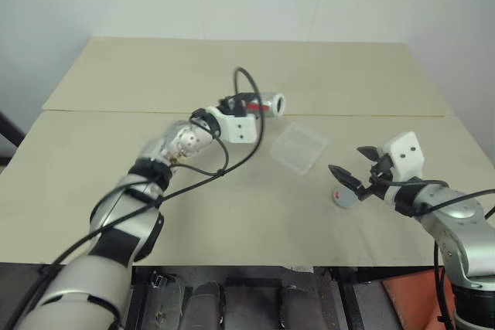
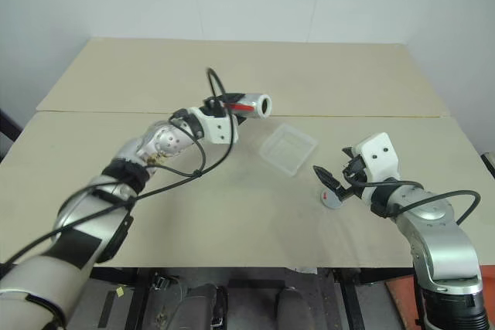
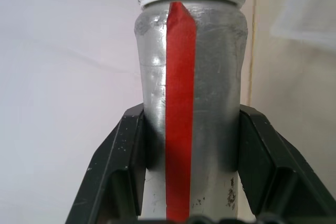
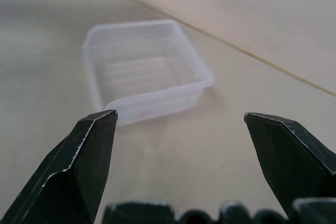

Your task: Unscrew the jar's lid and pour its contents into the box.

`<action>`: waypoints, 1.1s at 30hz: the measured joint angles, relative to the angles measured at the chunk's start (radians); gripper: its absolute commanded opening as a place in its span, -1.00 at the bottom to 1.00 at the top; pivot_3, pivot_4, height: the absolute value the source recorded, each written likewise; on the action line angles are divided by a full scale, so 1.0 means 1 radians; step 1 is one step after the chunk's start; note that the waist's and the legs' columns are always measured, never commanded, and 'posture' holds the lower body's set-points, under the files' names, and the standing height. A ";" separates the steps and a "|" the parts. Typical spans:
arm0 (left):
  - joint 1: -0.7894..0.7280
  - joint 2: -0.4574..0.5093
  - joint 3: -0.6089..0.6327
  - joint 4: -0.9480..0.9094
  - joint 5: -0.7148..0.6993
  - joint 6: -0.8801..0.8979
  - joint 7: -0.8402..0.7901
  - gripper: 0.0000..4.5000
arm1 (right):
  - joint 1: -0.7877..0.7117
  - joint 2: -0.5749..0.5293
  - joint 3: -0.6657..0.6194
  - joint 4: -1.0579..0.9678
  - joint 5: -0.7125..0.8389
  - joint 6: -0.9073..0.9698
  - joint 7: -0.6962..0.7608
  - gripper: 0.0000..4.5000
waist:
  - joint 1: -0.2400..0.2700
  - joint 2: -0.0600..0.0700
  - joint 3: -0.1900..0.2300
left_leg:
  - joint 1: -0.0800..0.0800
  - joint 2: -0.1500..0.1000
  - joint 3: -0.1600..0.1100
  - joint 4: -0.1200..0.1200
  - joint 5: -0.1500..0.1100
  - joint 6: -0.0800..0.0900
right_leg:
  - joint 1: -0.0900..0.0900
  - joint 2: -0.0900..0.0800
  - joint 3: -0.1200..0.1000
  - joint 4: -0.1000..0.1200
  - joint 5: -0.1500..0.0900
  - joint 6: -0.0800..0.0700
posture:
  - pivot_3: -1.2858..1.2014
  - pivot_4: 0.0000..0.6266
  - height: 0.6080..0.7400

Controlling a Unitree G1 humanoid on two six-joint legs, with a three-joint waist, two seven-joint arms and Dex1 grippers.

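The left fingers [image 3: 126, 161] are clamped on the jar [image 3: 191, 93], one black finger on each side of its lower body, with the red stripe running up the middle between them. The jar is held off the worktop [image 1: 155, 75], lying nearly level, its open threaded mouth pointing away from the fingers and toward the robot's right; no lid sits on that mouth. What is inside the jar cannot be made out, since the mouth shows only as a pale ring in the head views, and the jar's base is cut off behind the fingers in the left wrist view. The box [image 1: 298, 147] lies on the worktop beyond and below the jar's mouth, a little apart from it and not under it. The right fingers [image 4: 89, 150] stand wide apart and hold nothing, hovering above the worktop with bare worktop showing in the gap between them. Straight ahead of them, well clear of the tips, lies the box again, upright and clear-walled, its inside looking empty as far as can be seen. The lid [image 1: 343, 196] lies flat on the worktop just below the right fingers, partly hidden by the nearer fingertip, though the tip does not touch it. The box sits between the two sets of fingers, nearer the jar's mouth than the lid is. A seam in the worktop runs behind the jar and the box.
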 measured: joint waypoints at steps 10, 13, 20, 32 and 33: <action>-0.236 -0.097 -0.459 0.213 0.512 0.064 0.540 -0.09 | 0.064 0.029 -0.035 -0.076 0.001 0.005 -0.069 0.99 | 0.001 -0.001 0.001 | -0.006 0.000 0.000 0.000 0.000 0.000 | -0.006 0.000 0.000 0.001 0.000 0.001 | 0.03 -0.52 1.00; -0.281 -0.126 -0.541 0.238 0.593 0.108 0.649 -0.09 | 0.080 0.029 -0.047 -0.097 0.009 0.009 -0.076 0.99 | 0.002 -0.001 0.001 | -0.012 -0.001 0.000 0.001 0.000 -0.001 | -0.013 0.000 0.001 0.003 0.000 0.001 | 0.03 -0.52 1.00; -0.320 -0.158 -0.620 0.277 0.659 0.174 0.754 -0.09 | 0.104 0.031 -0.064 -0.120 0.009 0.021 -0.106 0.99 | 0.000 -0.001 0.001 | -0.014 -0.001 0.001 0.001 0.001 -0.001 | -0.016 0.000 0.001 0.004 0.000 0.001 | 0.03 -0.52 1.00; -0.223 -0.158 -0.278 0.300 0.279 0.029 0.377 -0.09 | 0.107 0.036 -0.060 -0.120 -0.003 0.021 -0.122 0.99 | -0.001 -0.001 0.000 | -0.013 0.000 0.002 0.004 0.001 -0.002 | -0.016 -0.001 0.001 0.006 0.000 0.000 | 0.03 -0.52 1.00; -0.182 -0.164 -0.189 0.300 0.181 0.014 0.272 -0.09 | 0.106 0.034 -0.059 -0.112 -0.008 0.019 -0.119 0.99 | -0.002 -0.001 0.000 | -0.013 0.000 0.002 0.005 0.001 -0.002 | -0.016 -0.001 0.001 0.006 0.000 0.000 | 0.03 -0.52 1.00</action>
